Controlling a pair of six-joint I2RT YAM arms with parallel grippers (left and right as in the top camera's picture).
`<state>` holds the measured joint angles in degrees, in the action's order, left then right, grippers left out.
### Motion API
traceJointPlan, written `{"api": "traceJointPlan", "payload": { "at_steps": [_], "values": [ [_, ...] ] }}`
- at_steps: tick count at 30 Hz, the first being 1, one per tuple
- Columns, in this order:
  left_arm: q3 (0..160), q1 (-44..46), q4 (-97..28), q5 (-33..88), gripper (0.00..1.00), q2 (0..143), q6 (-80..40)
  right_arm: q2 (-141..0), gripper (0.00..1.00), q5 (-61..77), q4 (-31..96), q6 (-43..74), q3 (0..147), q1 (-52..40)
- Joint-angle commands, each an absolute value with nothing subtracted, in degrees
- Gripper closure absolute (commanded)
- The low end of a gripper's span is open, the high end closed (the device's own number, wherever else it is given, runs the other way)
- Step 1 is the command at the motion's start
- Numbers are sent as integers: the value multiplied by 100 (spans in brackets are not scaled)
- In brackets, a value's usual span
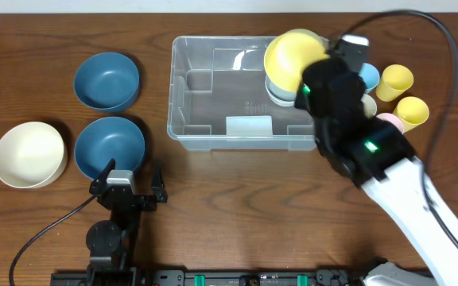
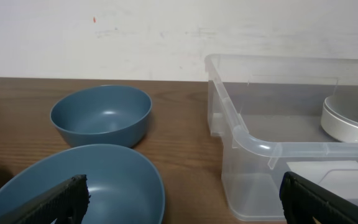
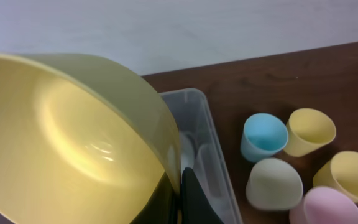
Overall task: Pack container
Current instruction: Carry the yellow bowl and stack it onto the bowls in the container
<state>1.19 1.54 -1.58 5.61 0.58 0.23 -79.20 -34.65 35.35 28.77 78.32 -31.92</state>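
Mostly hidden behind the yellow bowl (image 3: 73,137) that they pinch by its rim, the right jaws are closed, holding it tilted over the right end of the container (image 1: 178,87), with a pale bowl (image 2: 347,121) below, partly cut off. The left jaws gape wide, only their tips in frame, with the container ahead and to their right.

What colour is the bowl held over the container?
Yellow. The bowl shows best in the right wrist view.

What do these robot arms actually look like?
The right arm has a white shell, a black wrist with small green lights, and a long black cable. The left arm is mostly black, ending in a two-fingered black claw.
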Motion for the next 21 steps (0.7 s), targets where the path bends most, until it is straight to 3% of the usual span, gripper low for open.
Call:
{"api": "traceJointPlan", "payload": {
  "at_steps": [1,12,21],
  "values": [
    [23,126,-360,644,2,23,97,-8532,99,-3900,3291,2646,7883,-2982],
    [23,126,-360,644,2,23,97,-10082,99,-2786,2718,2738,7883,-2115],
    [23,126,-360,644,2,23,97,-10471,99,-1518,2331,2408,7883,-1907]
  ]
}}
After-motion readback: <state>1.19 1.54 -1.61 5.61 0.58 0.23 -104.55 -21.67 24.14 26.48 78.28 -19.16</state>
